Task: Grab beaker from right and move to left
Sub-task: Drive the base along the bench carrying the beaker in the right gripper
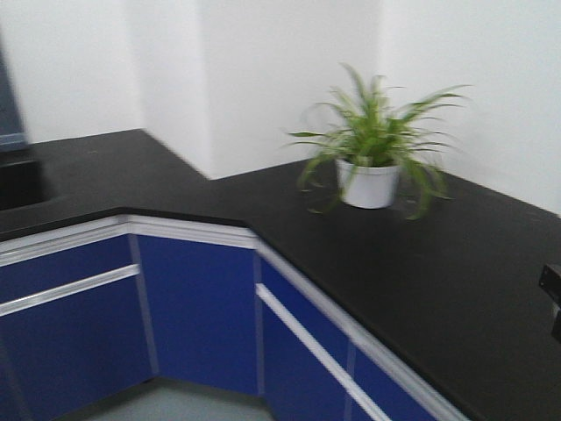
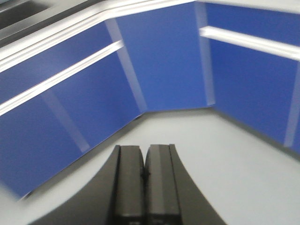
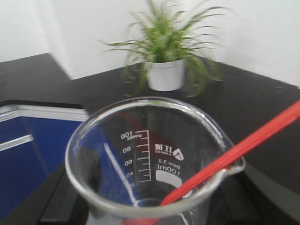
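The beaker [image 3: 154, 154], small clear glass marked 100 ml, fills the right wrist view, and a thin red rod [image 3: 243, 147] leans out over its spout. My right gripper [image 3: 154, 211] is shut on it. Dark fingers [image 3: 58, 201] show on either side of the glass, which hangs over the black counter's edge. My left gripper [image 2: 144, 154] is shut and holds nothing. It points down at the grey floor in front of the blue cabinets. The front view does not show the beaker.
A potted green plant [image 1: 372, 162] in a white pot stands on the black L-shaped counter [image 1: 421, 263] near the white wall. Blue cabinet fronts [image 1: 202, 307] with silver handles run beneath. A sink recess [image 1: 17, 180] lies at the far left.
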Robot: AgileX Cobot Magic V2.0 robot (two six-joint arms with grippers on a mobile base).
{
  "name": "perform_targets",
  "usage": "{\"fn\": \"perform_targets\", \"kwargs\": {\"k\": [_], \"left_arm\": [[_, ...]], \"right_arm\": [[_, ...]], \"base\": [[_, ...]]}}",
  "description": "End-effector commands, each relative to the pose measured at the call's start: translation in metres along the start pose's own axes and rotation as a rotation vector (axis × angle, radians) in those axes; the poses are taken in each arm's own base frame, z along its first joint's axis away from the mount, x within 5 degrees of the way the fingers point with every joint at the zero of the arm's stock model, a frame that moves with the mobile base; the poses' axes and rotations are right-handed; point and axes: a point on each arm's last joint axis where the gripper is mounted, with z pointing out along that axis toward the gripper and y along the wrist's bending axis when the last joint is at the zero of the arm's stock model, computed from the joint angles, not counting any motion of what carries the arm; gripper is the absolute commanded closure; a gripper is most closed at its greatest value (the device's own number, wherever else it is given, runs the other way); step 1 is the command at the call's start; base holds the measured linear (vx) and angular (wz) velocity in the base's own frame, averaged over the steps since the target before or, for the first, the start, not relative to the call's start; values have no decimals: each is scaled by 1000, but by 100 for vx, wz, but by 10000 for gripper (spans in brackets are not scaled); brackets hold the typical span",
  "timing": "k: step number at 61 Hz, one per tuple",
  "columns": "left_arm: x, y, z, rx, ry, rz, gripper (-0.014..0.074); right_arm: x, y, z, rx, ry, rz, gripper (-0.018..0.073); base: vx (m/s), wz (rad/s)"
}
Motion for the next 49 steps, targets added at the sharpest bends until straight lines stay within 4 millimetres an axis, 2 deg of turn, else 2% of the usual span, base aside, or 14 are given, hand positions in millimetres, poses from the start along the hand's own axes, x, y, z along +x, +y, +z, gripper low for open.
{"fn": "perform_targets", "kwargs": {"k": [1, 49], "left_arm": [[-2, -1, 2, -4, -64, 2, 603], [-2, -1, 2, -4, -64, 2, 603]], "right_arm": [[-17, 4, -4, -46, -92, -10, 563], [-17, 4, -4, -45, -91, -10, 563]], "base": [[-2, 81], [7, 78]]}}
